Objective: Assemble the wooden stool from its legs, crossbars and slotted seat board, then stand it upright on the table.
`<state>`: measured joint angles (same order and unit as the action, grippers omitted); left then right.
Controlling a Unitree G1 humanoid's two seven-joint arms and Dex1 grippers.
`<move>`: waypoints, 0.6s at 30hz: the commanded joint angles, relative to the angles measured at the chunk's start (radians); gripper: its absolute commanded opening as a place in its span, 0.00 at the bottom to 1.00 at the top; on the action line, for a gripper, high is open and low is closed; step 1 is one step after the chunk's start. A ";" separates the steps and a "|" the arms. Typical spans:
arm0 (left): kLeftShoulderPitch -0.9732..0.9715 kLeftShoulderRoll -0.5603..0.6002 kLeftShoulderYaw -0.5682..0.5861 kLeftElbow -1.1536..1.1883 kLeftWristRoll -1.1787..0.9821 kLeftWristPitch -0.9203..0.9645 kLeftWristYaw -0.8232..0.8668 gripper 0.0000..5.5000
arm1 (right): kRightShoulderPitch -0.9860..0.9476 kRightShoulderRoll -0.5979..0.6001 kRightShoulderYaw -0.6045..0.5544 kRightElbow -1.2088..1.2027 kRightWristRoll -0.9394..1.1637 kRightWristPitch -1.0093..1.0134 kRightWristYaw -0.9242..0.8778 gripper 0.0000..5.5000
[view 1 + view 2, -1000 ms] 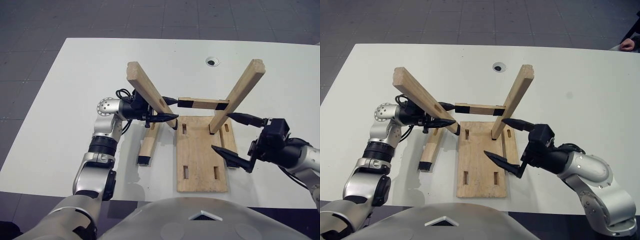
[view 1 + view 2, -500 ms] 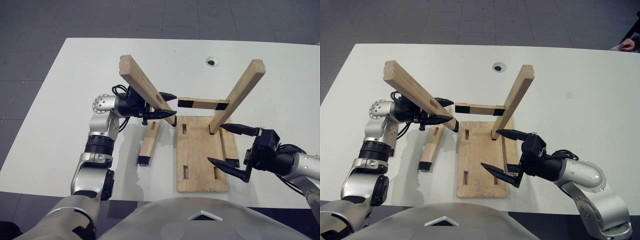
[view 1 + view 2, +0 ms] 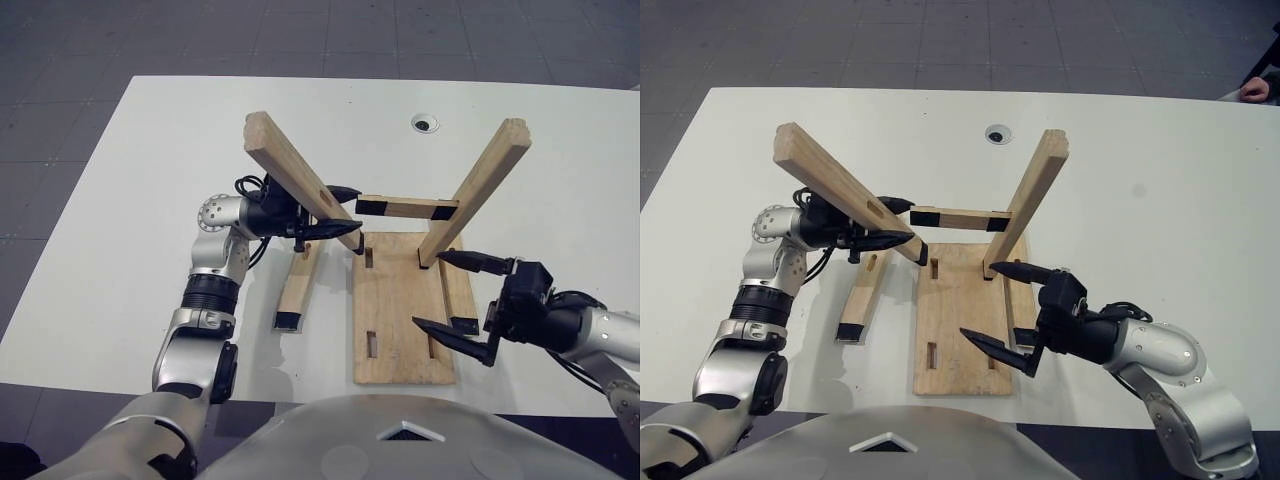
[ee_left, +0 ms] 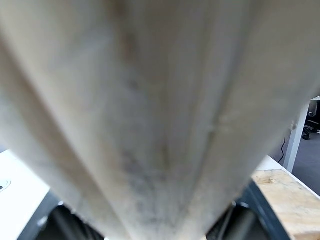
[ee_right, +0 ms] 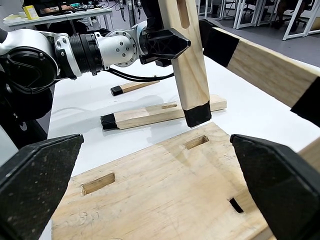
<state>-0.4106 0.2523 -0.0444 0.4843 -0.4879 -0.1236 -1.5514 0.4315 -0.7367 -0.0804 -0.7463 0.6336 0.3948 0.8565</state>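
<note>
Our left gripper (image 3: 345, 210) grasps the tilted pale wooden leg (image 3: 288, 163) over the far left slot of the flat slotted seat board (image 3: 400, 330); our right gripper (image 3: 434, 290) is open, so we may topple the unheld second wooden leg (image 3: 482, 183).

Left gripper (image 3: 349, 208) clamps a tilted leg (image 3: 285, 160); right gripper (image 3: 428, 289) hovers low, fingers spread wide.

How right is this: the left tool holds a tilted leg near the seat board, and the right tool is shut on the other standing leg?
Not quite. The left tool holds a tilted leg near the seat board, but the right tool is open beside the other standing leg, gripping nothing, as the right eye view shows.
</note>
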 commanded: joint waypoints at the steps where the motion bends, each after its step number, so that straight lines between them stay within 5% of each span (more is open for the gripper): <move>1: -0.019 -0.016 0.000 0.030 0.021 -0.026 0.025 0.37 | -0.006 0.006 0.006 0.001 -0.012 -0.018 0.004 1.00; 18: 0.003 -0.033 -0.023 0.085 0.058 -0.052 0.006 0.37 | -0.009 0.006 0.006 0.000 -0.010 -0.025 0.003 1.00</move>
<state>-0.4047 0.2061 -0.0662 0.5614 -0.4444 -0.1657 -1.5430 0.4218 -0.7249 -0.0644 -0.7362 0.6299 0.3747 0.8587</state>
